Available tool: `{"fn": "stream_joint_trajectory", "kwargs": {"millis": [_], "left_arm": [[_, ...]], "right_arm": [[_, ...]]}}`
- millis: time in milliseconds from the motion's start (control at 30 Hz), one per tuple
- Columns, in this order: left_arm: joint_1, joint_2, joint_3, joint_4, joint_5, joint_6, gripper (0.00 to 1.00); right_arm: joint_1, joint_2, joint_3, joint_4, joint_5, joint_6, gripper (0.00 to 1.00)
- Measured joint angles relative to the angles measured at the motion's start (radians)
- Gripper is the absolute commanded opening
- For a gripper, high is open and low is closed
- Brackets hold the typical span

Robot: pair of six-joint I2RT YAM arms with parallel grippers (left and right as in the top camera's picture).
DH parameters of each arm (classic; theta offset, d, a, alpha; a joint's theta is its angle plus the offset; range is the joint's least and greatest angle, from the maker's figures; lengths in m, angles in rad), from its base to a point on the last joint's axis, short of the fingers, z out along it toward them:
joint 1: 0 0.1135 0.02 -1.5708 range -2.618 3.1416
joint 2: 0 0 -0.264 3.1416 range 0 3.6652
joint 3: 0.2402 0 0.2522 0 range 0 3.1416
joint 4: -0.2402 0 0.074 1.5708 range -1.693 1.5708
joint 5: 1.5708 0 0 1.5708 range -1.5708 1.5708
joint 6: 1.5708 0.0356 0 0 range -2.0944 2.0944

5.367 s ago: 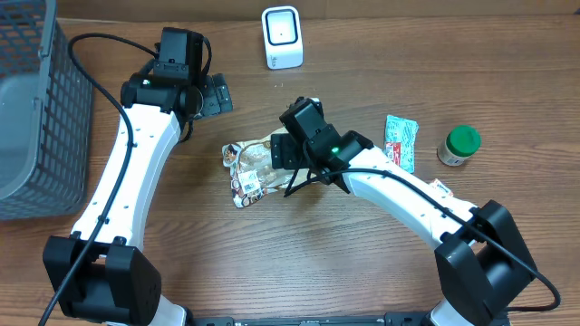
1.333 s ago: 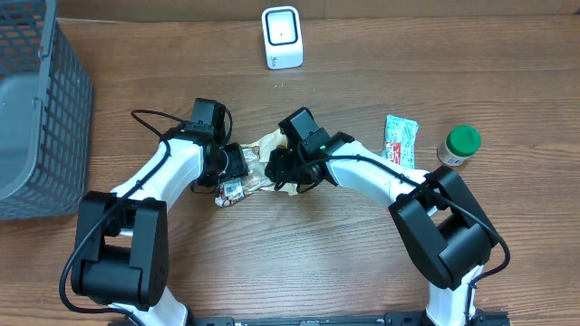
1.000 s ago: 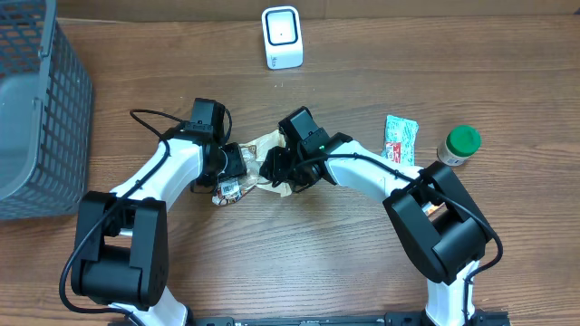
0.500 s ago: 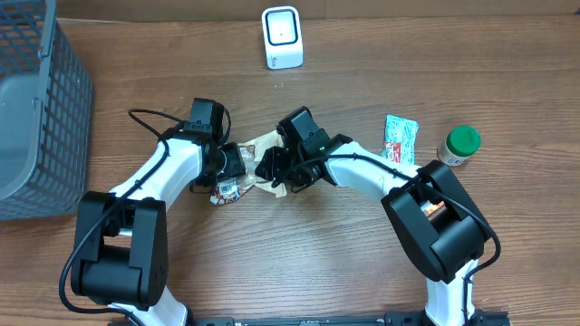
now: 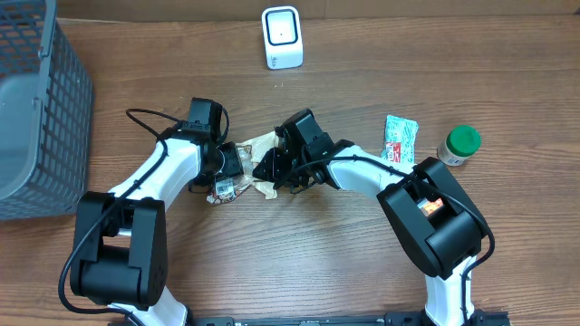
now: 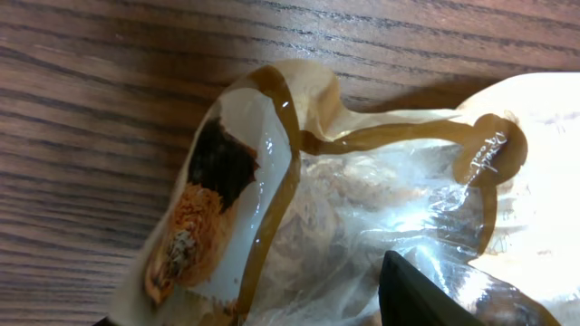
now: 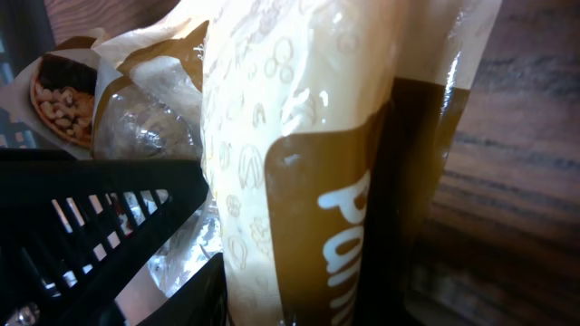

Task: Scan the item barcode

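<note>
The item is a crumpled cream-and-brown snack bag (image 5: pixel 246 166) with a clear window, held between my two grippers at mid-table. My left gripper (image 5: pixel 227 168) grips its left end. In the left wrist view the bag (image 6: pixel 299 208) fills the lower right of the frame and one dark finger (image 6: pixel 426 299) presses on its clear film. My right gripper (image 5: pixel 272 168) grips the right end. In the right wrist view the bag (image 7: pixel 308 181) stands upright, pinched between both dark fingers (image 7: pixel 199 290). The white scanner (image 5: pixel 282 37) stands at the table's back edge, well apart from the bag. I can make out a barcode label on the bag, just below my left gripper in the overhead view.
A grey mesh basket (image 5: pixel 36 109) fills the far left. A green-and-red sachet (image 5: pixel 400 140) and a small jar with a green lid (image 5: pixel 459 145) lie right of the right arm. Bare wood lies between the bag and the scanner.
The right jaws have closed in on the bag's right end. Both grippers and the bag have drifted slightly left. Earlier, the left arm came down from the back of the table to the bag.
</note>
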Motion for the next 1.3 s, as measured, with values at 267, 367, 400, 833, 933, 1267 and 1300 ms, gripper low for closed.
{"fn": "stream_joint_trajectory", "kwargs": {"millis": [267,367,400,833,933,1267,1300], "left_arm": [[0.0,0.0,0.0,0.001,-0.002,0.003,0.52],[0.0,0.0,0.0,0.001,0.001,0.003,0.52],[0.0,0.0,0.0,0.001,0.002,0.003,0.52],[-0.003,0.0,0.0,0.001,0.028,0.007,0.63],[-0.002,0.0,0.003,-0.006,0.028,0.029,0.65],[0.124,0.017,0.383,-0.272,-0.01,0.083,0.72],[0.145,0.017,0.417,-0.282,-0.016,0.088,0.73]], "right_arm": [[-0.026,0.01,-0.006,0.026,-0.1,0.08,0.32],[-0.038,0.016,-0.006,0.031,-0.134,0.095,0.32],[-0.04,0.016,-0.006,0.03,-0.138,0.094,0.3],[-0.043,0.016,-0.006,-0.027,-0.116,0.058,0.05],[-0.043,0.016,-0.006,-0.029,-0.115,0.048,0.04],[-0.042,0.016,-0.006,-0.037,-0.112,0.022,0.04],[-0.042,0.016,-0.006,-0.037,-0.112,0.02,0.04]]}}
